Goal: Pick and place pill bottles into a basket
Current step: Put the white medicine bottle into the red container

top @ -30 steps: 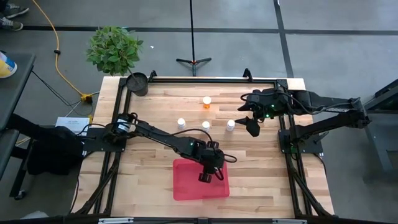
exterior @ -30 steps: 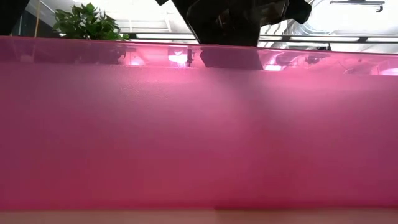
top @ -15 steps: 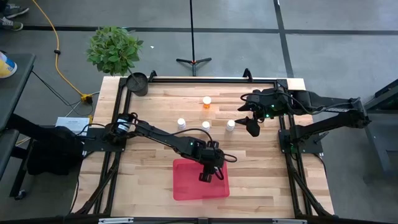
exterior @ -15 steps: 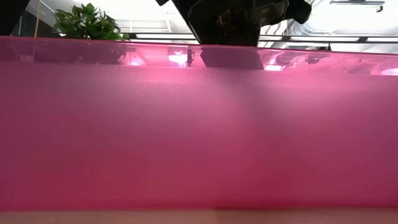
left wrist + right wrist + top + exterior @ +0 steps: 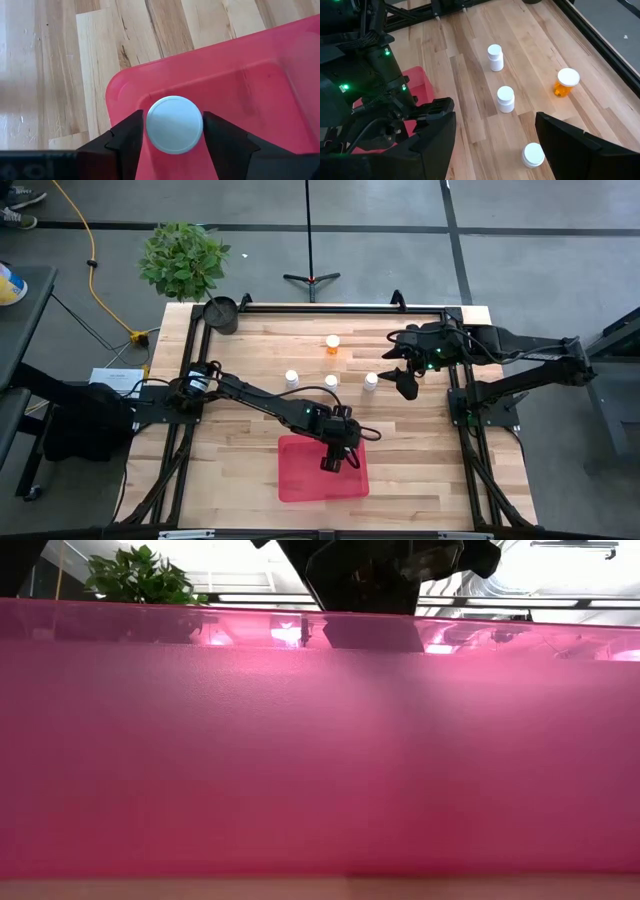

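Note:
My left gripper [image 5: 332, 462] is over the right part of the red basket [image 5: 300, 480] and has opened a little around a white pill bottle [image 5: 174, 124]. The basket's wall fills the low view [image 5: 320, 760]. Three white bottles [image 5: 291, 378] [image 5: 331, 382] [image 5: 370, 381] and the orange bottle [image 5: 332, 342] stand upright on the table's far half. They also show in the right wrist view: white [image 5: 495, 56], [image 5: 505, 98], [image 5: 533, 154] and orange [image 5: 566, 82]. My right gripper [image 5: 405, 377] is open and empty, just right of the rightmost white bottle. My left gripper has the white bottle between its two parted fingers, one on each side at the cap [image 5: 150, 131]. The fingers point down from above. The bottle is upright, cap toward the wrist, over the basket's floor [image 5: 250, 75]; whether it stands on the floor I cannot tell.
A small black pot [image 5: 221, 313] stands at the table's far left corner, with a potted plant [image 5: 183, 258] behind it. Black frame rails run along the table's edges. The basket lies near the table's front edge.

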